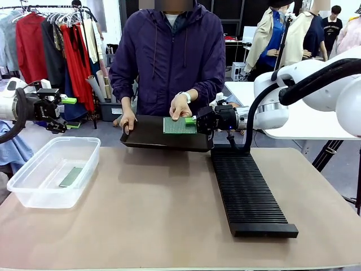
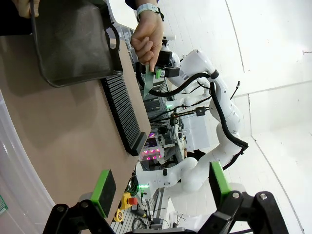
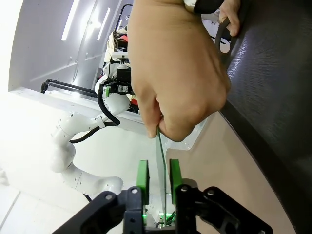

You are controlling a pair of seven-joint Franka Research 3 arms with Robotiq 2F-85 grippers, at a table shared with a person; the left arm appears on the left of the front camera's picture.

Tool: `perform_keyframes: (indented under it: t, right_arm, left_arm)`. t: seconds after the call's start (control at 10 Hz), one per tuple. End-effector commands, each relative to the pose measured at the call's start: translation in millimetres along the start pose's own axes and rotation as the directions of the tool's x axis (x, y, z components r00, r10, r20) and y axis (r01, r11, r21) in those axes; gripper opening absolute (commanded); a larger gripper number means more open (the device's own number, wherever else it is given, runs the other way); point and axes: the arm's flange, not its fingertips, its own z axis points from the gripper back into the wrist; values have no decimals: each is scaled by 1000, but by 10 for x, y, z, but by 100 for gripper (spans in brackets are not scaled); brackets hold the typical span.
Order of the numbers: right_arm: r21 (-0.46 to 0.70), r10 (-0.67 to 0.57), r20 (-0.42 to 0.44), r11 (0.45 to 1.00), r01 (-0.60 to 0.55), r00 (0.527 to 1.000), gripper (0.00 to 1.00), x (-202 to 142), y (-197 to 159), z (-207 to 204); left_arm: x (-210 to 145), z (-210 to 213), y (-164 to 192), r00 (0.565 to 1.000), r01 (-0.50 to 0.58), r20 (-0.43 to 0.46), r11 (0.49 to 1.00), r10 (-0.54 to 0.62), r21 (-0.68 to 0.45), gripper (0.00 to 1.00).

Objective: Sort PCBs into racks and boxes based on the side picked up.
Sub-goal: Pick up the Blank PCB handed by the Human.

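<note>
A person's hand [image 1: 180, 106] holds a green PCB [image 1: 179, 125] over the shallow black tray [image 1: 146, 135]. In the right wrist view the PCB [image 3: 159, 161] stands edge-on, pinched by the hand [image 3: 180, 73] from above. My right gripper [image 1: 192, 120] [image 3: 158, 178] has its green pads close on either side of the board's lower edge, with a slim gap on each side. My left gripper [image 1: 70, 113] [image 2: 161, 183] hangs open and empty above the far side of the clear box [image 1: 34, 195]. Another PCB [image 1: 71, 176] lies flat inside the box. The black slotted rack [image 1: 248, 192] lies right of centre.
The person's other hand [image 1: 127, 121] holds the tray's left end at the table's far edge. In the left wrist view the tray [image 2: 73, 44], the rack [image 2: 122, 112] and the right arm [image 2: 204, 73] show farther off. Bare tabletop [image 1: 158, 214] lies between box and rack.
</note>
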Motion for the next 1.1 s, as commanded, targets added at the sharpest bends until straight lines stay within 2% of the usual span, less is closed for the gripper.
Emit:
perform_keyframes:
  t: [0.0,0.3,0.6,1.0]
  right_arm:
    - [14,13,55,1000,-14,998,0,26,17,-78]
    - [19,6,68,1000,-8,998,0,58,18,-110]
    - [17,-3,26,1000,3,1000,0,26,21,-32]
    - [17,-3,26,1000,3,1000,0,26,21,-32]
  left_arm:
    - [7,13,-14,1000,4,3,1000,-4,3,100]
    - [7,13,-14,1000,4,3,1000,-4,3,100]
    - [7,13,-14,1000,4,3,1000,-4,3,100]
    - [7,13,-14,1000,4,3,1000,-4,3,100]
